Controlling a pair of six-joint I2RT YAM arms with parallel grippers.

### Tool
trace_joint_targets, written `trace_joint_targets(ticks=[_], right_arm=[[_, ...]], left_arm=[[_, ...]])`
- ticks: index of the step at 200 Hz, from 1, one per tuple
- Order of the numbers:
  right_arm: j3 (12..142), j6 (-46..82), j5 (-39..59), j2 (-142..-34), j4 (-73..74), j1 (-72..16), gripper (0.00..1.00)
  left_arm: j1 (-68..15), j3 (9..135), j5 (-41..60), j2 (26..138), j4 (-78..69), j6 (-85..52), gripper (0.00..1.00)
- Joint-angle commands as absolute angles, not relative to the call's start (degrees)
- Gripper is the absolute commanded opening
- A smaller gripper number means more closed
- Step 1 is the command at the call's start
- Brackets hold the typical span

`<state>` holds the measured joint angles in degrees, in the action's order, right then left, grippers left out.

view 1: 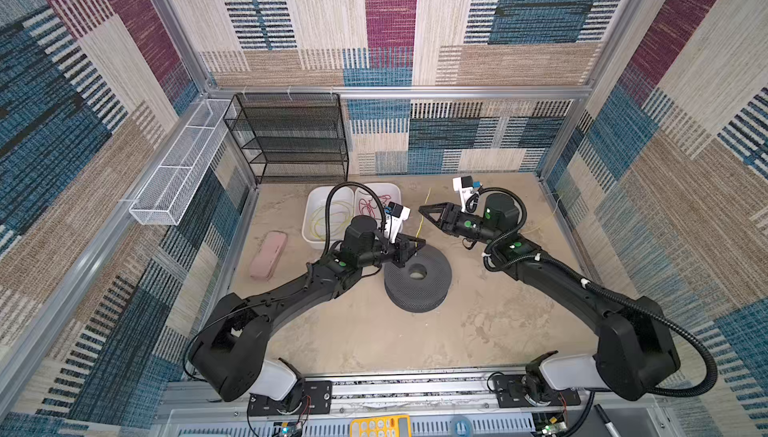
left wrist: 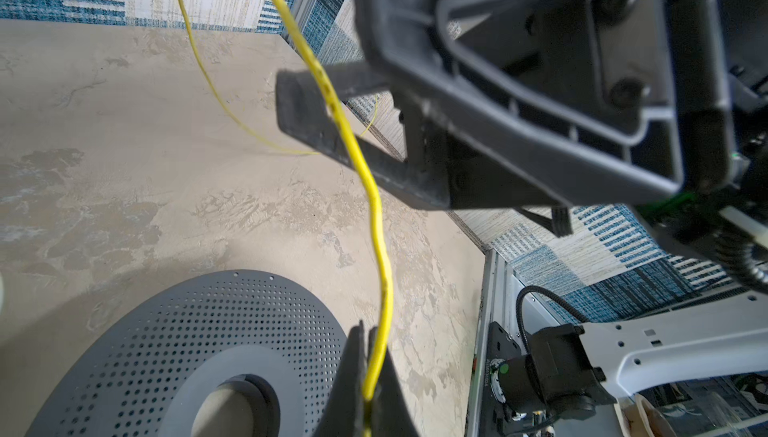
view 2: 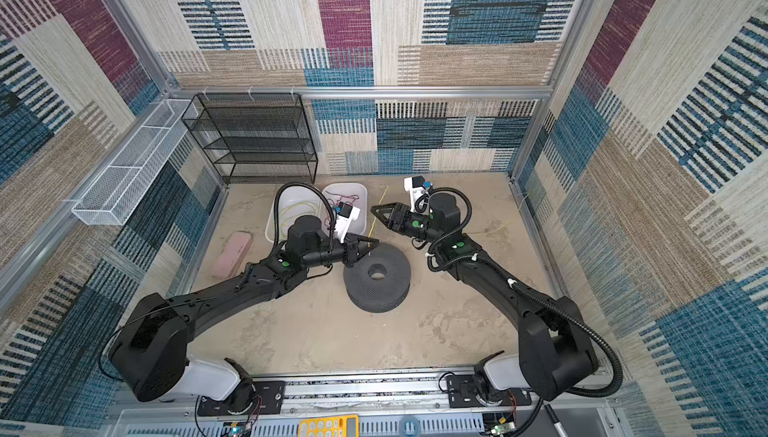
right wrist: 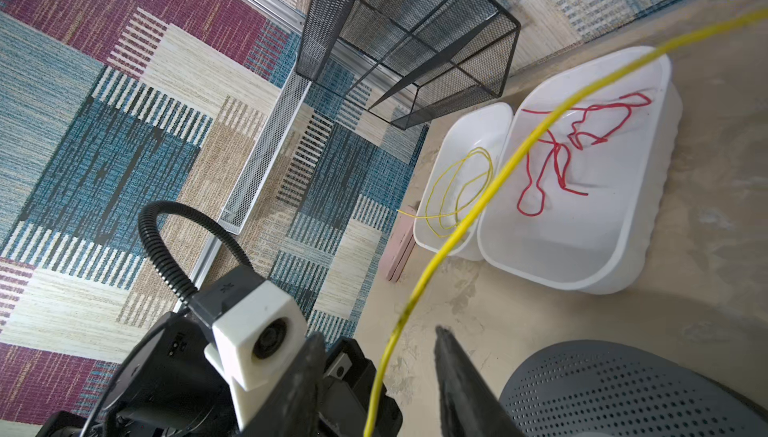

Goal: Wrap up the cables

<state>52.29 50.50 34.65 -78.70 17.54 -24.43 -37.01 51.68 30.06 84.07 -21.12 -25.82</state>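
In the left wrist view the picture's edge cuts the left claw (left wrist: 371,360): only its fingertips show, pinched on the yellow cable (left wrist: 376,223). The right wrist view crops the right claw (right wrist: 376,343) too — whether the cable touches either finger cannot be told. The spool (right wrist: 623,389) is cut at a corner, and the pink case (right wrist: 401,248) hides mostly behind the white tubs (right wrist: 461,250). In both top views the left arm (view 1: 291,293) covers the tubs' rims facing the middle of the bench (view 1: 374,343).
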Motion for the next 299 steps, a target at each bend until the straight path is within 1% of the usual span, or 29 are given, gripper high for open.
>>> trace_joint_targets(ticks=[1,20,60,88,109,121,142,153,171,179,180,183,190,195,206,214,231,255,275,290,299], right_arm=[[49.9,51.49,36.1,-77.04,20.02,-25.2,0.47],[48.11,51.71,36.05,-76.22,20.57,-25.82,0.46],[49.07,50.22,36.11,-76.94,19.7,-26.04,0.34],[50.39,48.94,35.32,-78.19,18.21,-26.02,0.29],[50.61,49.19,35.7,-78.91,18.7,-26.03,0.22],[50.48,49.48,35.92,-79.1,19.13,-26.02,0.15],[50.43,49.46,35.83,-79.09,19.25,-26.01,0.08],[50.49,49.48,35.85,-79.02,19.08,-25.99,0.06],[50.6,49.39,36.04,-78.88,18.99,-26.02,0.0],[50.6,49.22,35.83,-78.69,18.72,-26.02,0.0],[50.66,49.17,35.76,-78.67,18.68,-26.02,0.0],[50.71,49.05,35.61,-78.6,18.52,-26.02,0.0],[50.75,48.67,35.08,-78.28,18.01,-26.02,0.0],[50.91,48.23,34.63,-78.05,17.45,-26.02,0.0],[51.42,46.83,33.41,-77.55,15.89,-26.02,0.0],[51.84,45.59,32.17,-77.07,14.41,-26.02,0.0],[52.54,43.76,31.15,-76.02,11.67,-25.3,0.0],[51.45,42.46,30.83,-74.28,10.04,-23.72,0.0],[49.76,42.28,32.82,-74.26,9.58,-22.71,0.0],[48.54,42.21,34.67,-74.87,9.5,-22.55,0.0],[47.68,42.05,34.86,-75.13,9.21,-22.51,0.0]], left_arm=[[-36.98,52.73,28.83,84.76,-22.6,-26.67,0.0],[-36.95,53.84,29.46,85.8,-22.85,-27.07,0.0],[-37.24,55.24,30.76,87.62,-23.2,-28.14,0.0],[-37.44,55.11,31.11,87.21,-23.2,-28.0,0.0],[-37.46,54.92,31.28,86.49,-22.51,-27.36,0.0],[-37.51,54.91,31.2,86.16,-21.9,-26.78,0.0],[-37.49,54.76,30.98,85.67,-21.53,-26.18,0.0],[-37.53,54.77,30.91,85.7,-21.38,-26.01,0.0],[-37.48,54.88,30.71,85.71,-21.37,-25.95,0.0],[-37.48,54.93,30.65,85.71,-21.43,-26.09,0.0],[-37.46,54.93,30.66,85.7,-21.35,-26.05,0.0],[-37.52,54.89,30.53,85.69,-21.3,-26.09,0.05],[-37.45,54.86,30.37,85.52,-21.01,-26.04,0.21],[-37.44,54.73,30.07,85.44,-20.68,-25.86,0.3],[-37.43,54.04,29.41,84.47,-20.29,-25.5,0.4],[-37.31,53.0,28.56,83.44,-20.0,-25.32,0.45],[-36.68,49.76,25.63,80.04,-19.31,-25.58,0.48],[-35.31,41.93,19.09,73.64,-18.99,-28.43,0.49],[-33.74,35.34,13.3,68.33,-17.31,-32.08,0.49],[-32.22,31.13,11.32,65.56,-16.59,-35.02,0.49],[-31.14,29.26,11.9,64.83,-16.82,-36.67,0.49]])
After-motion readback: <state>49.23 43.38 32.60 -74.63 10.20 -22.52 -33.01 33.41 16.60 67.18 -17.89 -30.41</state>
